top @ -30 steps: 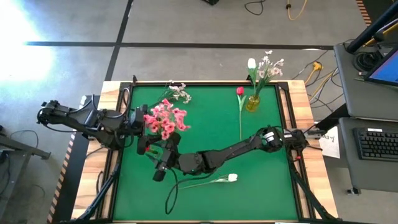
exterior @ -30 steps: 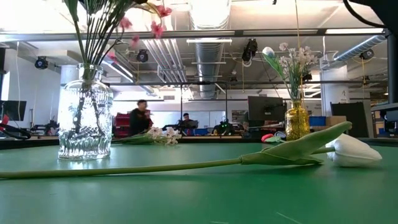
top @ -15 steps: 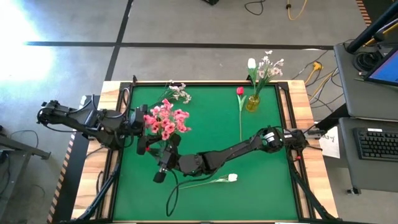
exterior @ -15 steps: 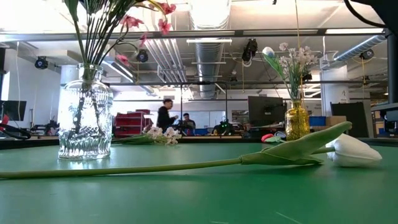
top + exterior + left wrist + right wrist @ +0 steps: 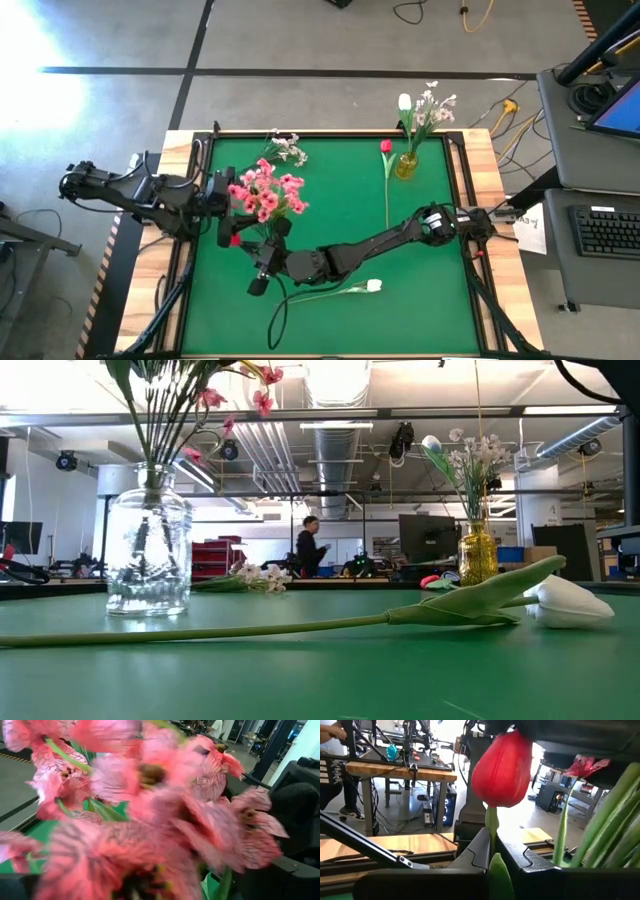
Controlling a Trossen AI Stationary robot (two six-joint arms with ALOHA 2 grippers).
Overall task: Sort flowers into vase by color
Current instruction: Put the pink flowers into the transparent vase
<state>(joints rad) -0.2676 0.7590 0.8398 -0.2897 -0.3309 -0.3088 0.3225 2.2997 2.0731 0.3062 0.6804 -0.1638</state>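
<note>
A clear glass vase [image 5: 150, 555] stands on its base at the table's left and holds pink flowers [image 5: 264, 195]. My left gripper [image 5: 226, 208] stands open at the blossoms' left side, and the pink blossoms [image 5: 150, 810] fill its wrist view. I cannot tell whether it touches them. My right gripper [image 5: 258, 272] reaches across the table to the vase and is shut on a red tulip [image 5: 502, 770]. Beside it rise the bunch's green stems [image 5: 615, 815]. A white tulip [image 5: 373, 286] lies on its side near the front edge. My right gripper pinches the red tulip's stem [image 5: 491, 827] a little below the bloom, between its two fingertips. The fingers come in level from the table's right and lie across the stem. The tulip stands upright with its bloom above the fingers. Its lower end is hidden.
A yellow vase [image 5: 405, 165] with white flowers stands at the far right. Another red tulip [image 5: 386, 147] lies next to it, its stem pointing toward the near edge. A small white-blossom spray [image 5: 290, 150] lies at the far edge behind the glass vase. People move about in the room beyond.
The glass vase has slid a little toward the table's right edge and has stayed upright. The pink blossoms above it have swayed.
</note>
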